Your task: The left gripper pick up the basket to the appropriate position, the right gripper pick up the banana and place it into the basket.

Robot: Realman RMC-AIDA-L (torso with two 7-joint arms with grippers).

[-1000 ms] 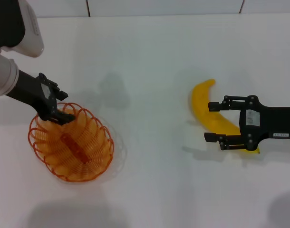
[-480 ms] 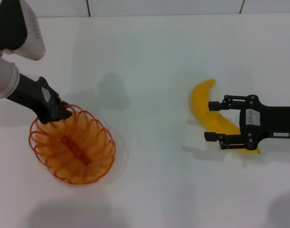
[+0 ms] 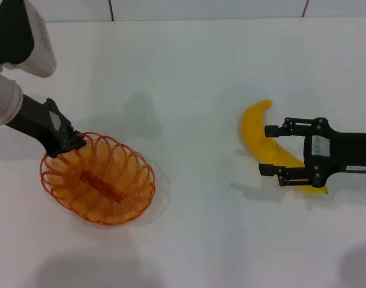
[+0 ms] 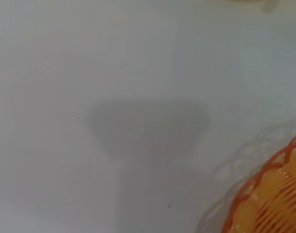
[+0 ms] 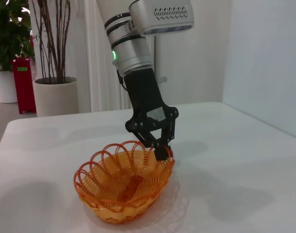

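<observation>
Currently left gripper (image 3: 74, 141) slants down, pinching the far-left rim of the orange looped-wire basket (image 3: 99, 187) on the white bench (image 3: 195, 78); right gripper (image 3: 273, 150) level, jaws spread astride the smooth yellow banana (image 3: 261, 141), right side.

Open white tabletop (image 3: 195, 198) between basket (image 3: 99, 189) and banana (image 3: 264, 141), nothing standing across that stretch. Left claw (image 3: 72, 141) pinching the basket's far-left rim, crowding that edge. Right claw (image 3: 270, 150) spread over the banana's middle.
</observation>
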